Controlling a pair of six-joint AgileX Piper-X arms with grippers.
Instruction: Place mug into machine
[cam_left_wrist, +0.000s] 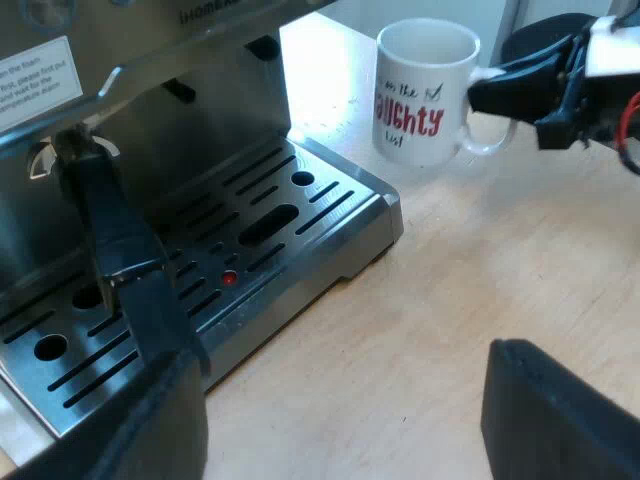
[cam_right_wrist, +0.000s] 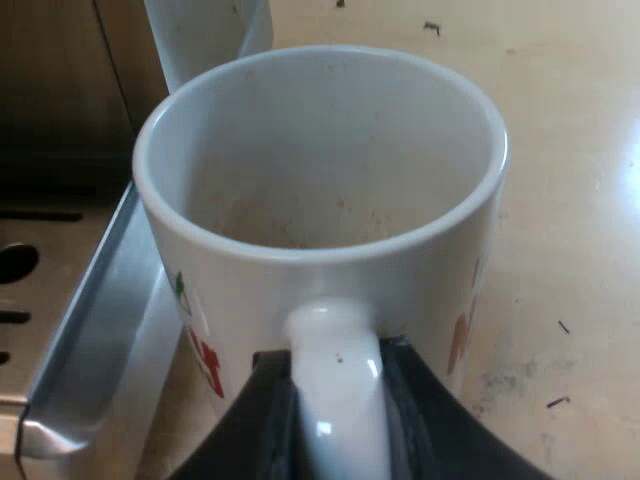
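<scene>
Gripping: right gripper (cam_right_wrist: 335, 365), its fingers clamped on the handle (cam_right_wrist: 335, 420) of the mug (cam_right_wrist: 320, 170).
Mug: white with red lettering, upright and empty, on the wooden table (cam_left_wrist: 480, 270) just beside the corner of the drip tray (cam_left_wrist: 345, 210), not on it.
Left gripper (cam_left_wrist: 350, 420): fingers (cam_left_wrist: 560, 420) wide apart, nothing between them, over the table near the tray's edge.
Machine (cam_left_wrist: 150, 60): dark handle (cam_left_wrist: 125, 260) hanging down at its front, above the tray.
</scene>
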